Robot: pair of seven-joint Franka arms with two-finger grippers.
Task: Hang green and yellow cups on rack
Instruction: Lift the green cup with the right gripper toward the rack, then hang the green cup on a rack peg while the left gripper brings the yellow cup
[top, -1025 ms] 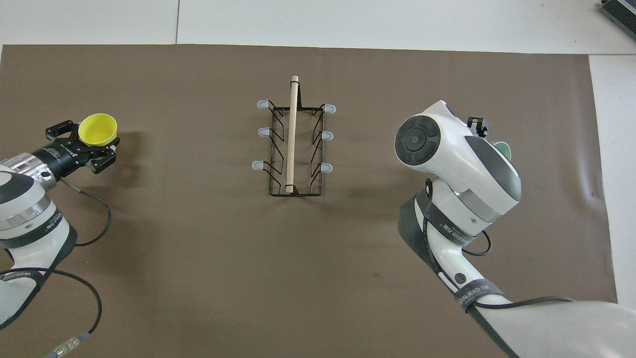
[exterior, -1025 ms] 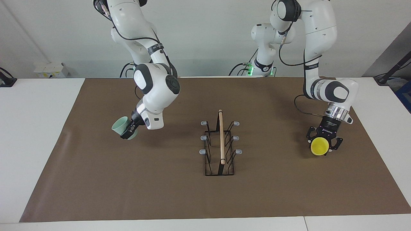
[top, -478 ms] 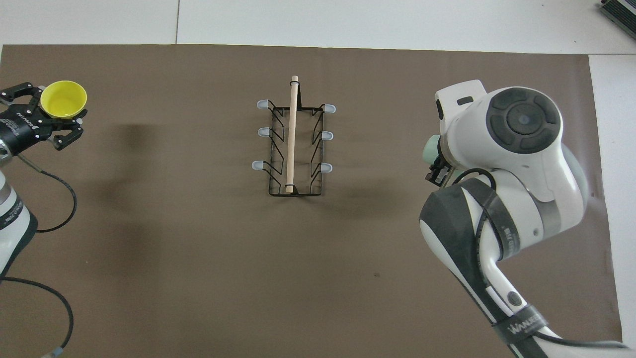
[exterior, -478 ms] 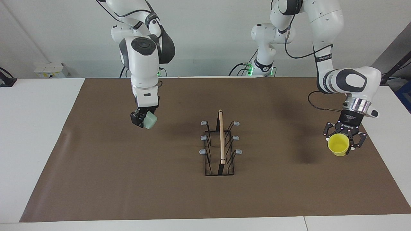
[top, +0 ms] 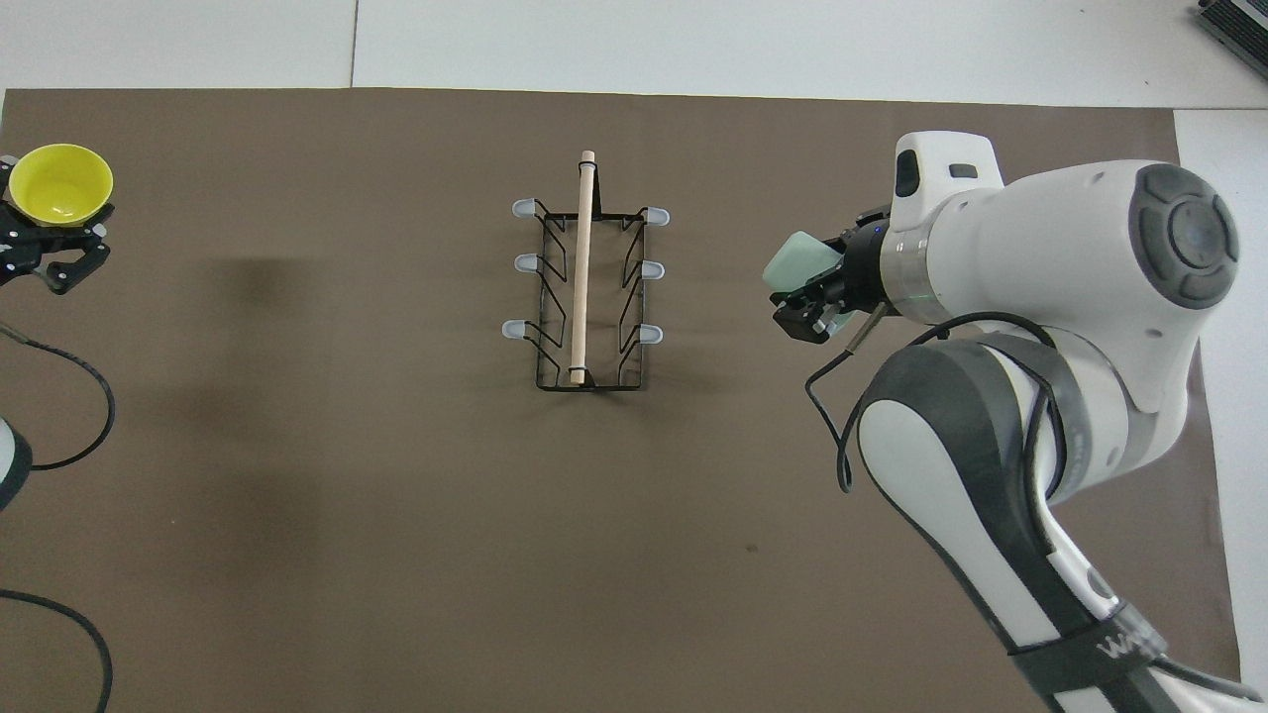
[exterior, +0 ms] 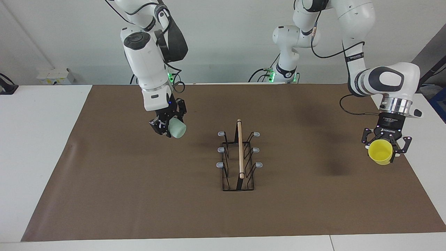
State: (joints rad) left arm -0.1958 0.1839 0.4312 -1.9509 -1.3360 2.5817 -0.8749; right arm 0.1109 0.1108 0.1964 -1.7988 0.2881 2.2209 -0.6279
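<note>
The black wire rack [exterior: 240, 153] with a wooden dowel on top stands at the middle of the brown mat, its grey-tipped prongs bare; it also shows in the overhead view [top: 582, 267]. My right gripper [exterior: 166, 126] is shut on the mint green cup [exterior: 177, 129] and holds it in the air, tilted on its side, beside the rack toward the right arm's end. In the overhead view the green cup [top: 800, 263] sits in the right gripper [top: 818, 300]. My left gripper [exterior: 383, 146] is shut on the yellow cup [exterior: 381, 153], mouth up, over the mat's edge at the left arm's end [top: 57, 184].
A brown mat [exterior: 139, 195] covers most of the white table [exterior: 41, 139]. The right arm's large wrist and forearm [top: 1040, 297] hang over the mat at its end. A black cable [top: 69, 396] trails from the left arm.
The right gripper has turned and carried the green cup toward the rack. The left gripper has carried the yellow cup away from the rack, out to the mat's edge.
</note>
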